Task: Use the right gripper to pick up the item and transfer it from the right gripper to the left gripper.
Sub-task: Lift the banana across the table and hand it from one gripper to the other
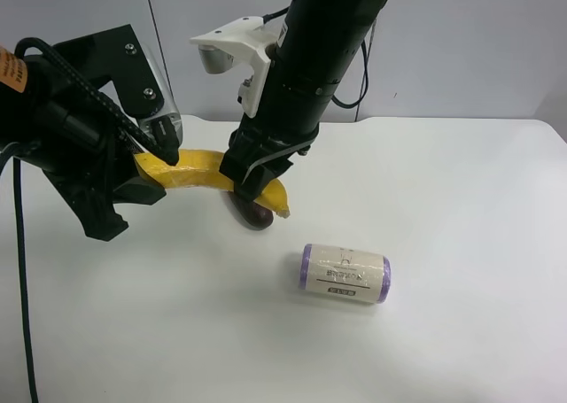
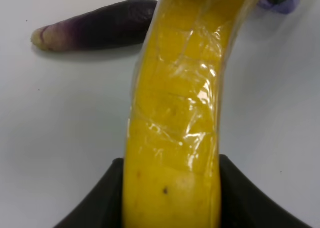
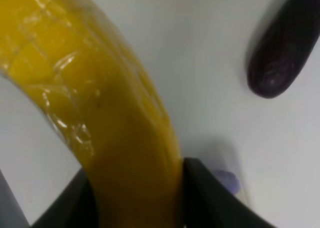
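We see a white worktop (image 1: 461,208) that carries everything here. Above it, the biggest part is the left hand (image 1: 164,155), bulky and black with flat plates, screws and a clear cover. Its two fingers are closed on one end of the banana (image 1: 199,168). In the left wrist view a black finger (image 2: 97,203) presses on each side of the yellow skin, with no gap that we can see.

The right hand (image 1: 248,183) is slimmer and sits on a round black arm with a white bracket. It is also closed on the banana, near the other end. In the right wrist view its fingers (image 3: 212,200) touch the fruit on both sides.

So the banana hangs between the two hands, each hand gripping it. It is off the worktop and seems to be wrapped in shiny clear film.

A paper-labelled roll (image 1: 345,273) with purple ends lies on its side on the worktop. It is apart from the right hand and well apart from the left hand.

A dark purple eggplant (image 1: 252,215) lies on the worktop just under the right hand, below the banana and not touching it.
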Tool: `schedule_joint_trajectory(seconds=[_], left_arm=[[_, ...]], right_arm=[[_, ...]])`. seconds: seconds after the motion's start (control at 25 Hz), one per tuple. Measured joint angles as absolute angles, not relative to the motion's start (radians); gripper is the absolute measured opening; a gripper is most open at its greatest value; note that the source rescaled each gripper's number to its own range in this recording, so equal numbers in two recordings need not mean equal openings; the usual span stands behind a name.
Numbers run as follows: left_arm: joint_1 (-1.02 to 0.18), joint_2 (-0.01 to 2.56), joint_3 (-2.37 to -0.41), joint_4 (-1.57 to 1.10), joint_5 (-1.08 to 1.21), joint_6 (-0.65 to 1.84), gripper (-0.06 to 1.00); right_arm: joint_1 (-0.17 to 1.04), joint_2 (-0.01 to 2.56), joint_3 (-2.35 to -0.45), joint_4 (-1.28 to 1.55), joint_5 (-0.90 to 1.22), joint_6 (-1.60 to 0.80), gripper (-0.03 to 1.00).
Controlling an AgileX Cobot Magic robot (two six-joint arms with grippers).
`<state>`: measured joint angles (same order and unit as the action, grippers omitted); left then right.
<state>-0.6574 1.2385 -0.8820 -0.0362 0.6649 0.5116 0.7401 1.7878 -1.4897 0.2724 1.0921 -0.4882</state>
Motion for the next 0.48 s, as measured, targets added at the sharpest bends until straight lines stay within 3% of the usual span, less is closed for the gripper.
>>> schedule_joint_trajectory(seconds=[0.08,0.16,0.24,0.28,0.36,0.48], left_arm=[[-0.657,1.238,-0.882,-0.034,0.66,0.512,0.03],[-0.657,1.239,-0.882,-0.033,0.661,0.514,0.03],[-0.657,1.239,-0.882,-0.033,0.661,0.516,0.03],[-0.657,1.239,-0.882,-0.033,0.661,0.516,0.03],[-0.657,1.239,-0.882,-0.033,0.661,0.517,0.03],[-0.657,1.239,-0.882,-0.033,0.661,0.517,0.03]], right_arm=[[0.741,1.788,-1.49,0.264,1.084,-0.488,0.04],[0.741,1.788,-1.49,0.24,1.067,-0.487,0.32],[0.741,1.788,-1.49,0.216,1.065,-0.486,0.73],[0.741,1.788,-1.49,0.209,1.065,-0.485,0.84],[0.741,1.788,-1.49,0.193,1.069,-0.482,0.94],[0.741,1.787,-1.49,0.189,1.088,-0.48,0.98]])
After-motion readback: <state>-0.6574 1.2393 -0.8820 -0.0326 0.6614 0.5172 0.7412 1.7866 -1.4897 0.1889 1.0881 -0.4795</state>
